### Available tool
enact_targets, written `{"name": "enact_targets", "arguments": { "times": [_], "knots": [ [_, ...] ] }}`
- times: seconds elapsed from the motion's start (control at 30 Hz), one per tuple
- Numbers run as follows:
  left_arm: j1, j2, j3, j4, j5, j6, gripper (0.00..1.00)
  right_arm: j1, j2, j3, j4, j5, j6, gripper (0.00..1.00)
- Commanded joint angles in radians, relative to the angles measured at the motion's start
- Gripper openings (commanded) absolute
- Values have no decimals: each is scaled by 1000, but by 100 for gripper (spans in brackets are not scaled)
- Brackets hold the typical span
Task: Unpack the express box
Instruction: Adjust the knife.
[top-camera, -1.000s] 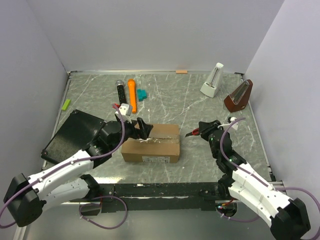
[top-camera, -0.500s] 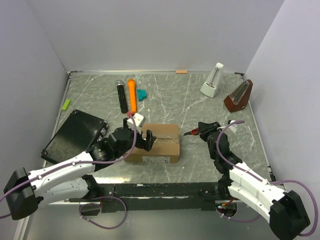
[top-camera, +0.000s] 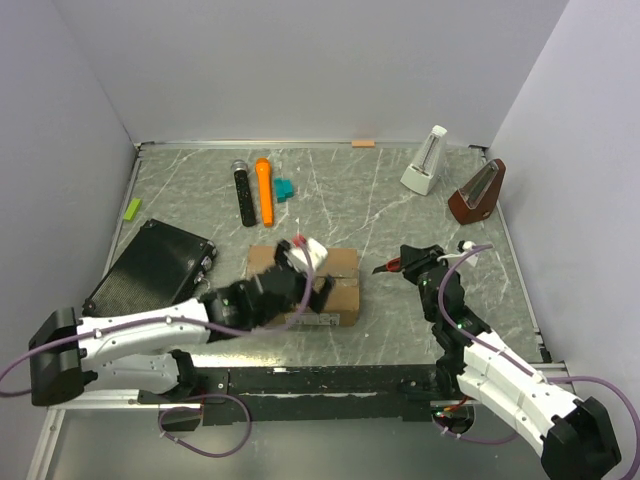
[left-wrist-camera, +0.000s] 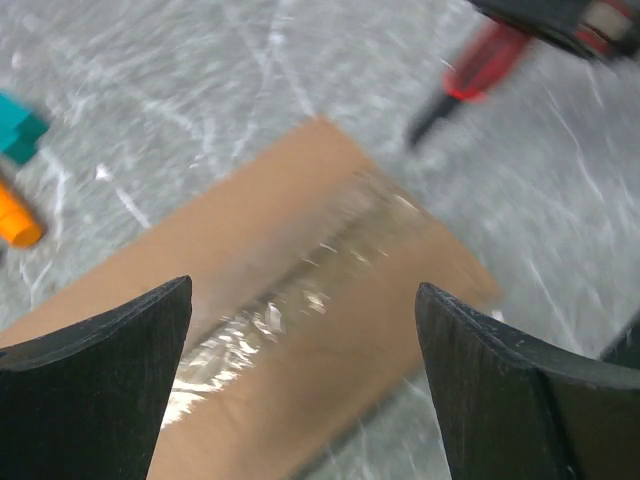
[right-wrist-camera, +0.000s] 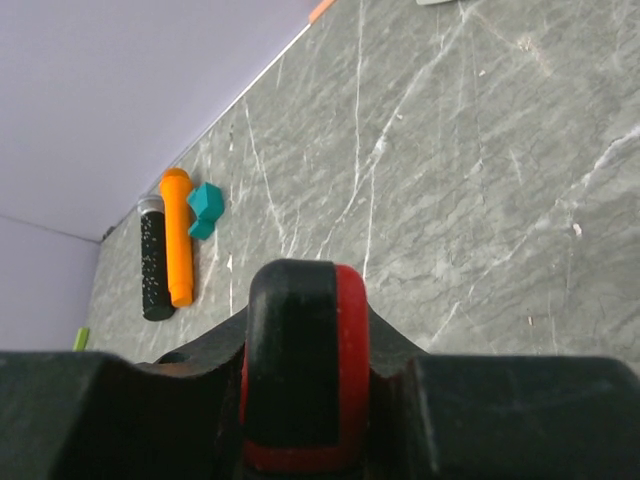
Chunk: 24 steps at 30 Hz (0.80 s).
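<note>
Grey marbled desk (top-camera: 420, 215) between pale walls carries everything. Left hand (left-wrist-camera: 305, 335) is released, its fingers spread wide. It has swung in from the left end of the express box (top-camera: 343, 272) and now hovers right above the box's taped seam (left-wrist-camera: 300, 290). Right hand (top-camera: 405, 264) stays clenched on a red-and-black tool (right-wrist-camera: 300, 365), likely a cutter, whose tip is near the box's right end without touching it. Tape looks unbroken and the flaps are shut, so unpacking has hardly begun. The left hand seems set to steady the box, yet its arm now lies across the seam, in the blade's way. A black ribbed case (top-camera: 150, 268) sits to the left. An orange microphone (top-camera: 264, 190) and a white metronome (top-camera: 425, 162) stand well apart behind.
</note>
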Motion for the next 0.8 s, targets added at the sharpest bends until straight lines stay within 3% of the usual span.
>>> {"name": "enact_targets", "arguments": {
  "times": [0.0, 0.17, 0.37, 0.5, 0.77],
  "knots": [
    [-198, 0, -76, 92, -228, 223, 97, -2, 21, 49, 7, -13, -17, 0],
    [-313, -10, -187, 253, -328, 366, 97, -2, 42, 52, 36, -22, -20, 0],
    [-325, 95, -233, 428, -462, 492, 97, -1, 85, 58, 112, -67, 1, 0],
    [-321, 128, -251, 531, -408, 554, 97, -1, 52, 24, 196, -25, 12, 0],
    [-316, 187, -201, 516, -295, 560, 97, -1, 70, 18, 322, -16, -19, 0]
  ]
}}
